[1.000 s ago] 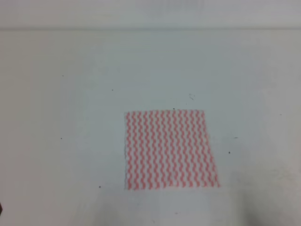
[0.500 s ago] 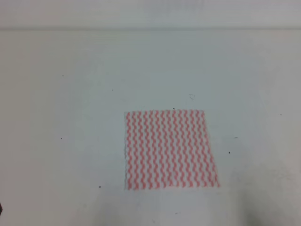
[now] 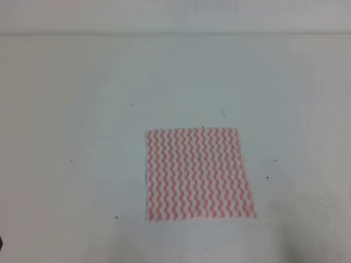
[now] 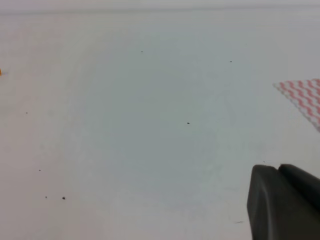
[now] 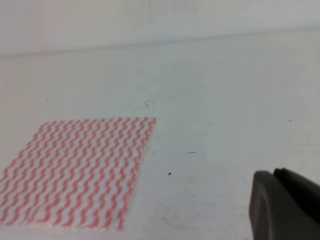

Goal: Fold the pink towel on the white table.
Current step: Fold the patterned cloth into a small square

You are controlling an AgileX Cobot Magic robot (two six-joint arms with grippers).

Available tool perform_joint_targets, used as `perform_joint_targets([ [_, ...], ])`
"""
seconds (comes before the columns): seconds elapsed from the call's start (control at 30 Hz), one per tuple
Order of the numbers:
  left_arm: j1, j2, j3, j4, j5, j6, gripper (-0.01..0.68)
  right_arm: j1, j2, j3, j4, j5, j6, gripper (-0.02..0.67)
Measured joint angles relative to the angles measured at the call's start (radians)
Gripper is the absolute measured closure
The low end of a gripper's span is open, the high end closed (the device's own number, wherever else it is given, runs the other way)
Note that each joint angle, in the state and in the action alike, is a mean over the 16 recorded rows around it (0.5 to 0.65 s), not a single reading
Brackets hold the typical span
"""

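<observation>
Pink towel [image 3: 199, 174] lies flat and unfolded on the white desk [image 3: 82, 137], spread as one square sheet, wavy pink-and-white stripes running front to back. No crease or lifted corner visible in the high view.

Right wrist view: towel [image 5: 75, 170] sits ahead and to the left of the right fingers [image 5: 285, 205], apart from them, nothing touching it. Only a dark stub of the fingers shows at the lower right corner of that view; whether they are wide or narrow cannot be told.

Left wrist view: only one corner of the towel [image 4: 304, 97] shows, at the right edge, ahead of the left fingers [image 4: 282, 202] and well apart from them. Again just a dark block at the lower right corner; spread of those fingers cannot be told either.

Neither arm shows in the high view.

Desk surface carries small dark specks [image 3: 131, 104] and a faint scuff [image 3: 223, 113] just beyond the towel's far edge.
</observation>
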Motion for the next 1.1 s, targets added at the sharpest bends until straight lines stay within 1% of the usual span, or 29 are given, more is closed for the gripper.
perform_joint_targets([
  [1.1, 0.0, 0.002, 0.0, -0.002, -0.003, 0.0, 0.677, 0.0, 0.0, -0.005, -0.001, 0.001, 0.0, 0.667],
])
